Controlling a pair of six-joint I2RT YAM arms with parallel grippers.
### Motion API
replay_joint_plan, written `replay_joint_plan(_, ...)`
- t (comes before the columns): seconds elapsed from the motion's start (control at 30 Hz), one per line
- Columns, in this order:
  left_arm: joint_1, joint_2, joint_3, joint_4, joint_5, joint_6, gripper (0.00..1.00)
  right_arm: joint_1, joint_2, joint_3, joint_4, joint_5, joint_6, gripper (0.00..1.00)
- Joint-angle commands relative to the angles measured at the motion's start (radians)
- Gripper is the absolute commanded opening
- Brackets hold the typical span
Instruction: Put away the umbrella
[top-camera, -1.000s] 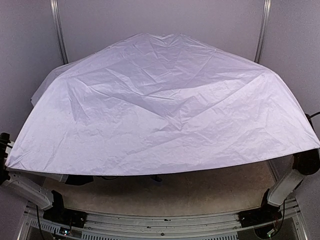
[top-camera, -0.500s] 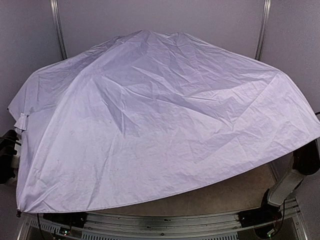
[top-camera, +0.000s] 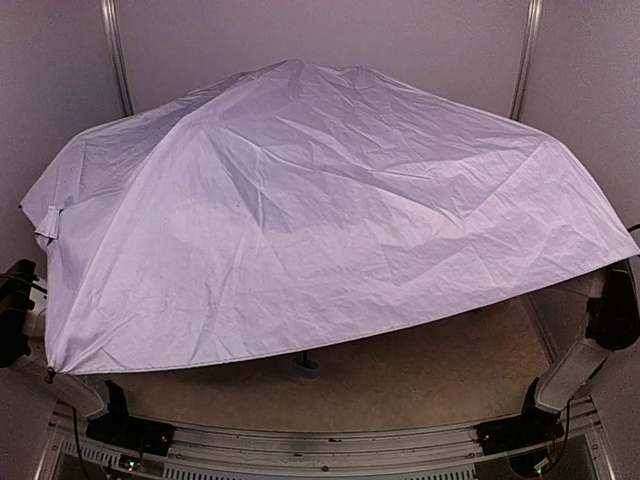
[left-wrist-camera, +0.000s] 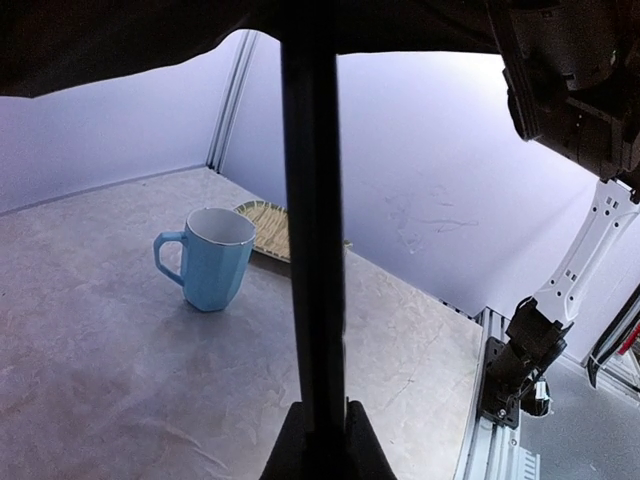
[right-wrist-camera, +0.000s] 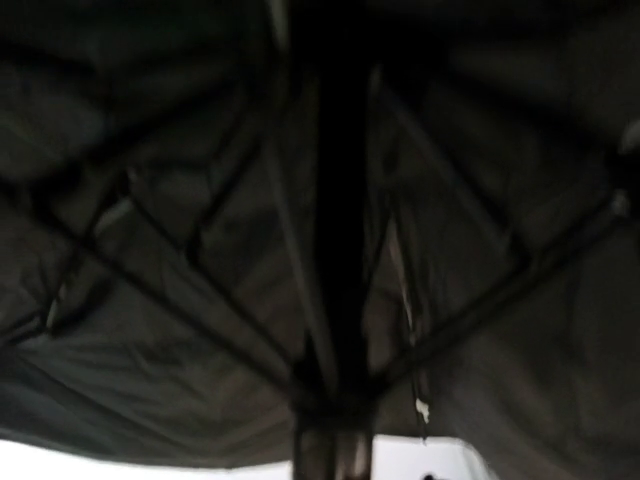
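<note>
Above the beige table (top-camera: 450, 370), left fingers (left-wrist-camera: 287, 455) clamp the open umbrella (top-camera: 320, 200) by its shaft; right fingers' width unclear.

Umbrella (top-camera: 320, 210): one, middle of the top view.
Mug (left-wrist-camera: 205, 258): one, blue, left of middle.
Woven plate (left-wrist-camera: 268, 225): one, behind the mug.
Table (left-wrist-camera: 100, 380): one.
Robot arms: two, left arm (top-camera: 60, 388) lower left, right arm (top-camera: 572, 368) lower right.
</note>
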Motion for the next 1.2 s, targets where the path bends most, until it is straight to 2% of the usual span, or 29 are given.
replay_joint_plan(0.0, -0.015, -0.004, 0.022, 0.068, -0.018, 0.025, 0.00, 0.003, 0.008, 0.060, 0.035, 0.053, -0.054, 0.44)
replay_joint_plan(0.3, -0.026, -0.012, 0.027, 0.061, -0.018, 0.036, 0.00, 0.002, 0.021, 0.072, 0.000, 0.061, -0.054, 0.40)
replay_joint_plan(0.47, -0.026, -0.028, 0.033, 0.051, -0.027, 0.036, 0.00, 0.003, 0.014, 0.063, -0.048, 0.073, -0.048, 0.50)
replay_joint_plan(0.57, -0.026, -0.033, 0.034, 0.046, -0.028, 0.040, 0.00, 0.002, 0.014, 0.059, -0.067, 0.082, -0.052, 0.51)
replay_joint_plan(0.73, -0.027, -0.035, 0.033, 0.043, -0.031, 0.044, 0.00, 0.003, 0.014, 0.059, -0.095, 0.106, -0.059, 0.46)
replay_joint_plan(1.03, -0.026, -0.038, 0.033, 0.041, -0.038, 0.049, 0.00, 0.002, 0.004, 0.056, -0.121, 0.118, -0.076, 0.13)
replay_joint_plan(1.17, -0.006, -0.073, 0.030, 0.035, -0.039, 0.079, 0.00, 0.002, 0.013, 0.082, -0.188, 0.050, -0.099, 0.08)
